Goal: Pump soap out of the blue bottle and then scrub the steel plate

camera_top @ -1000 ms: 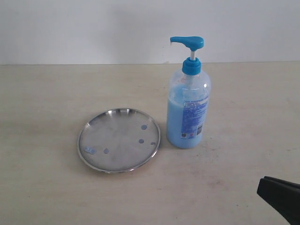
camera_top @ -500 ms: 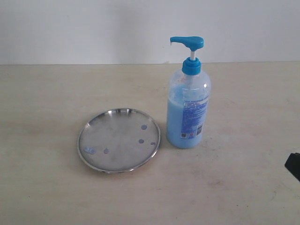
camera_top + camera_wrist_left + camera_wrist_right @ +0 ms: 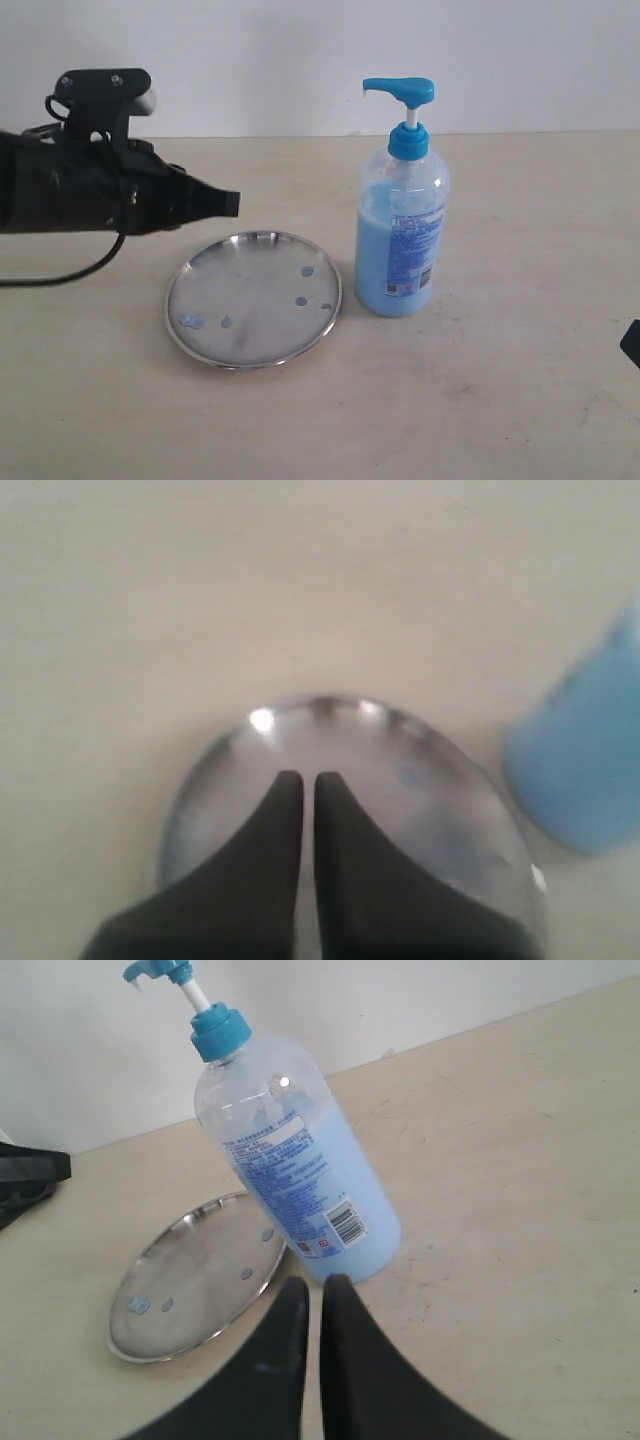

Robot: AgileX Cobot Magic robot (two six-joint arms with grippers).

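Observation:
The blue bottle stands upright on the table, about two-thirds full of light blue soap, with its pump head raised. Just left of it lies the steel plate, dotted with several small blue drops. My left gripper hovers shut and empty over the plate's far-left rim; the left wrist view shows its fingertips above the plate. My right gripper is shut and empty, low in front of the bottle and apart from it. Only a corner of it shows in the exterior view.
A beige tabletop stretches around both objects and meets a white wall at the back. The left arm's black body and cable hang over the table's left side.
The left arm has come into view from the left and now reaches toward the plate. The right gripper has drawn back to the exterior view's right edge. Bottle and plate have not moved.

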